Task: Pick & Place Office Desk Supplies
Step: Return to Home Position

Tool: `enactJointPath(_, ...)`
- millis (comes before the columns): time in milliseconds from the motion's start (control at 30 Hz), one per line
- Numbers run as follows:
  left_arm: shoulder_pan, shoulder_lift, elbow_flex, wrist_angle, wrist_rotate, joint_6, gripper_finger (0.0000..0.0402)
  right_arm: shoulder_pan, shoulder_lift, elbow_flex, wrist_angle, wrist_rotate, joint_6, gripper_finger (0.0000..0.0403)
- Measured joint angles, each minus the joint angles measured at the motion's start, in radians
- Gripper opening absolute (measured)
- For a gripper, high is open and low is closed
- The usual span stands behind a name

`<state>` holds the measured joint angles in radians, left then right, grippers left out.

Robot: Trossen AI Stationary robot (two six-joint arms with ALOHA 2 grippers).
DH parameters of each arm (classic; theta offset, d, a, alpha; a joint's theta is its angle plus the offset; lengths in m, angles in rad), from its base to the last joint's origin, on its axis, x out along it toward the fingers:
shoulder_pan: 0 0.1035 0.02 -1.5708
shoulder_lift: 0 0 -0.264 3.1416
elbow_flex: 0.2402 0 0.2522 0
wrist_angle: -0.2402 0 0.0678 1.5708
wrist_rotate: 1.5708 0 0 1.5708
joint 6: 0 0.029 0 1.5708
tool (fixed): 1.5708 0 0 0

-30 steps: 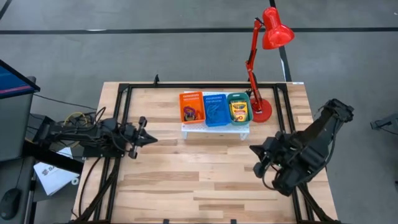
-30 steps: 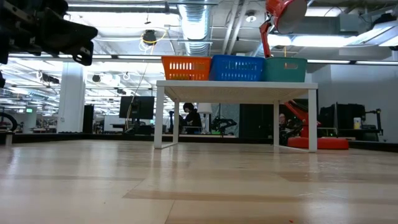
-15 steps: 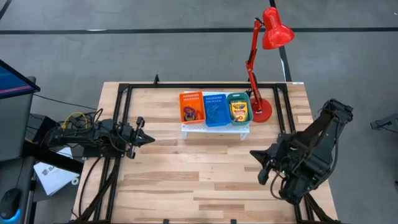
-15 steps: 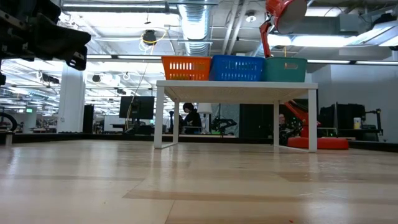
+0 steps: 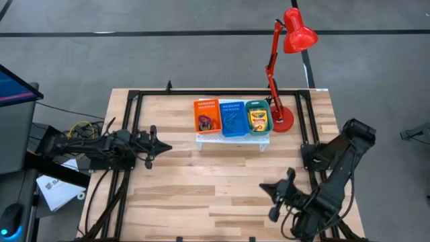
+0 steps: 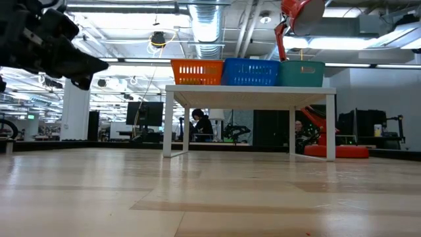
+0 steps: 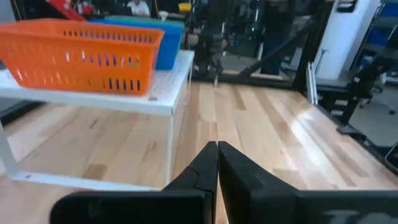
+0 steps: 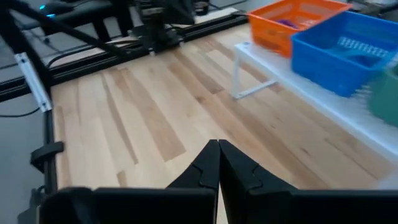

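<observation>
1. Wooden bench (image 5: 201,195), made of pale glued strips and edged with black rails, fills the middle of the high view.
2. Dark and angular, the left gripper (image 5: 162,146) hovers over the left-middle of the bench and points toward the stand. Its jaws are pressed tip to tip and hold nothing.
3. Slotted plastic forms the orange bin (image 5: 206,105), leftmost on the white perforated stand (image 5: 228,140) at upper centre. Inside it lies a tangle of small thin loops (image 5: 208,124); some are purple, the rest too small to tell.
4. The blue bin (image 5: 232,106), of the same lattice plastic, sits close against the orange one's right side. Its contents are too small to make out.
5. The green bin (image 5: 259,103) ends the row on the right. It holds a yellow-green crayon box (image 5: 258,120) lying flat with its printed face up.
6. The glossy red desk lamp (image 5: 297,37) has its round base just right of the green bin, and its jointed arm rises to a cone shade at upper right.
7. The right gripper (image 8: 219,149) is at the lower right of the high view, well apart from the stand. Its jaws are closed narrow and empty.
</observation>
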<state>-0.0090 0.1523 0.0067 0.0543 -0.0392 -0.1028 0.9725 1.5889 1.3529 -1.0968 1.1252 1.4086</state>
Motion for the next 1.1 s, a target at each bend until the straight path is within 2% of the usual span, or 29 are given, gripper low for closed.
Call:
enactJointPath(200, 0.0, 0.06, 0.0, 0.004, -0.003, 0.0, 0.0008, -0.049, 0.062, 0.0, 0.232, -0.019, -0.246, 0.0)
enactJointPath(400, 0.0, 0.104, 0.0, 0.006, -0.003, 0.0, 0.0008, -0.15, 0.074, 0.001, 0.556, -0.184, -0.632, 0.0)
enactJointPath(567, 0.0, 0.132, 0.0, 0.006, -0.002, 0.0, 0.0008, -0.248, 0.085, 0.001, 0.79, -0.422, -0.945, 0.0)
enactJointPath(933, 0.0, 0.14, 0.0, 0.008, -0.002, 0.0, 0.0008, -0.471, 0.086, -0.002, 0.962, -0.926, -1.289, 0.0)
enactJointPath(1100, 0.0, 0.14, 0.0, 0.007, -0.001, 0.0, 0.0008, -0.543, 0.056, -0.101, 1.166, -1.119, -1.491, 0.0)
